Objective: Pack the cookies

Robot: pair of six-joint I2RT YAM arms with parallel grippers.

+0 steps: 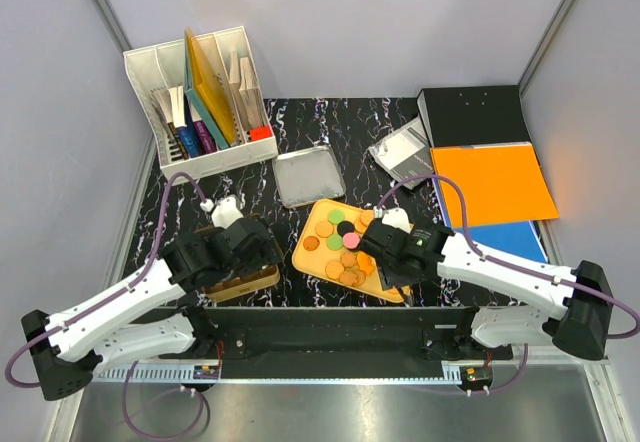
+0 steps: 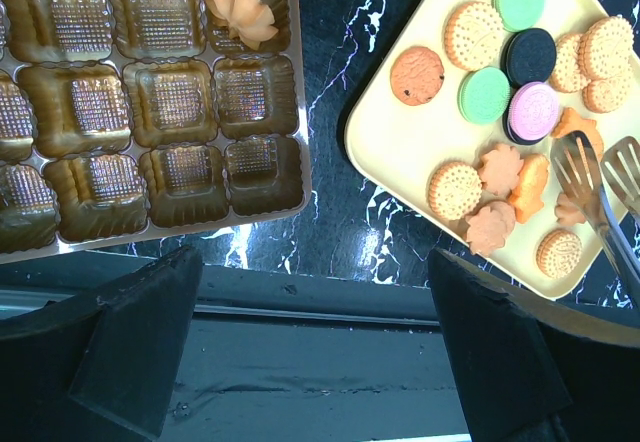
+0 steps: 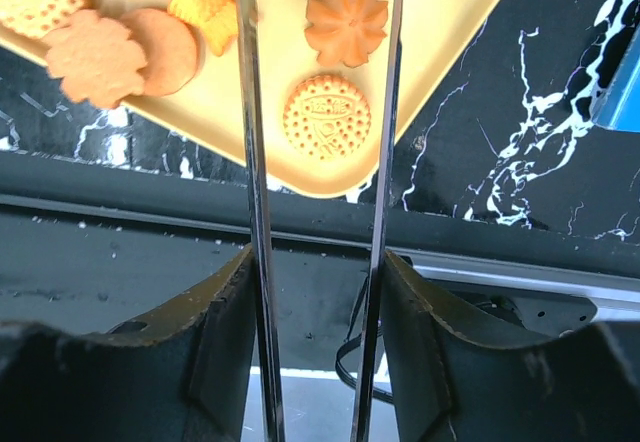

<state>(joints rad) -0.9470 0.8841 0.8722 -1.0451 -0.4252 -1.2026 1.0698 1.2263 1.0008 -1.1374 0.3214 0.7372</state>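
Black marble tabletop [image 1: 350, 122], cookies [image 1: 345, 247] on yellow tray [image 1: 322, 212] toward 6 o'clock, one leaf-shaped cookie [image 2: 240, 10] in gold compartment tray [image 2: 205, 132] at 8 o'clock, left gripper [image 2: 315, 272] spread wide, right gripper [image 3: 318, 262] pinching metal tongs [image 3: 250, 112].

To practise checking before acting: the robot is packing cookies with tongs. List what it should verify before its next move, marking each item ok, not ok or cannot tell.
1. The right gripper holds the tongs: ok.
2. Tong arms apart: ok.
3. Target between the arms: ok, the round tan cookie; the flower cookie lies there too.
4. Tips at cookie height: cannot tell.
5. Free cells in the gold tray: ok, only one packed cookie.
6. The left gripper is empty: ok, open.
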